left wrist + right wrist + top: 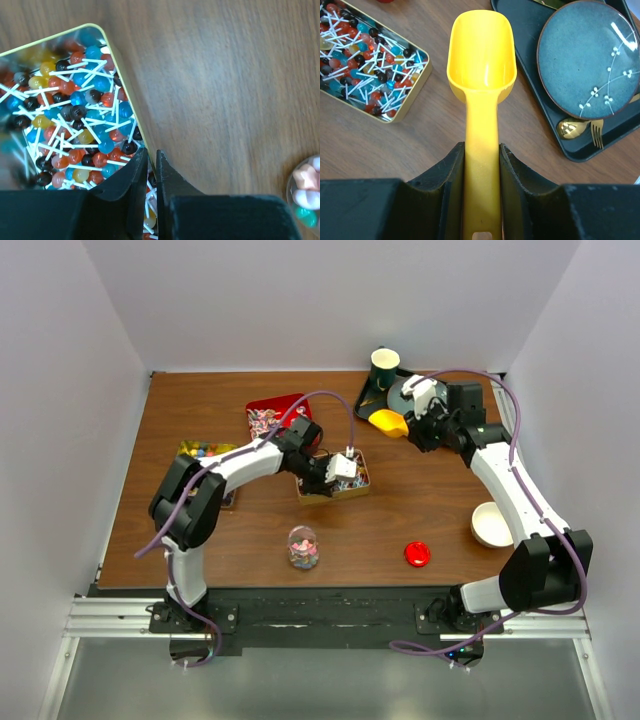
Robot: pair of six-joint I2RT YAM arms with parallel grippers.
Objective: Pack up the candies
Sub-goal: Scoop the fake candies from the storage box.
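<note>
Jar (303,547): centre of counter (250,540), toward near edge.
Lid (417,554): right of jar, apart.
Bowl (491,525): right of lid (slightly further back).
Tin (330,494): behind jar, candies (75,115) in it.
Tray (526,50): far right; plate (587,57) on it, scoop (481,55) just left.

Table (225,75): brown wood with a clear grain, smooth, low sheen.
Tin (50,46): gold-coloured metal, its inner walls mirror-bright and reflecting the contents.
Candies (95,85): glossy balls in red, blue, yellow and black on matt white sticks.
Scoop (481,55): yellow plastic, smooth, softly shiny.
Plate (585,60): blue glazed ceramic, glossy, streaked with highlights.
Tray (620,125): black, smooth, semi-matt.
Spoon (570,128): polished gold-toned metal, far right.
Right gripper (481,146): fingers of matt black plastic.
Lid (417,554): red, glossy, near right.
</note>
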